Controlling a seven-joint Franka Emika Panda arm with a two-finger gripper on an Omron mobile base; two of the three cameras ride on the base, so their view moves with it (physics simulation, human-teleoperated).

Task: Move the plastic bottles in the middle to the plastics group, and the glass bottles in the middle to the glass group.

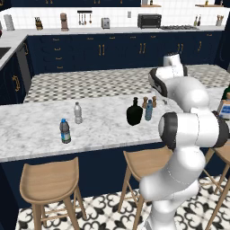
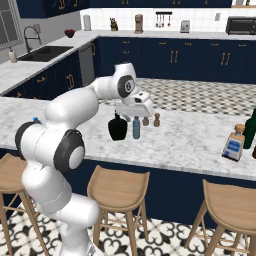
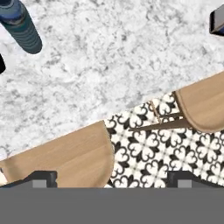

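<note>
The slim blue plastic bottle (image 1: 148, 110) (image 2: 136, 127) stands mid-counter beside the squat black glass bottle (image 1: 134, 112) (image 2: 118, 128). Far to the right stands the square glass bottle with a pale label (image 2: 234, 142) (image 1: 224, 108), next to the tall green bottle (image 2: 251, 128). To the left are the clear white-capped bottle (image 1: 78, 112) and the blue-capped, dark-labelled bottle (image 1: 65, 131). My gripper (image 2: 132, 114) (image 3: 112, 177) hovers open and empty above the counter's near side, just in front of the blue bottle (image 3: 22, 27), which shows at the hand view's top left.
Two small brown shakers (image 1: 144, 103) (image 2: 157, 120) stand right behind the blue bottle. Wooden stools (image 1: 49, 179) (image 2: 120, 187) line the near edge of the marble counter (image 1: 36, 130). My own arm hides part of the counter's right side in the left base view.
</note>
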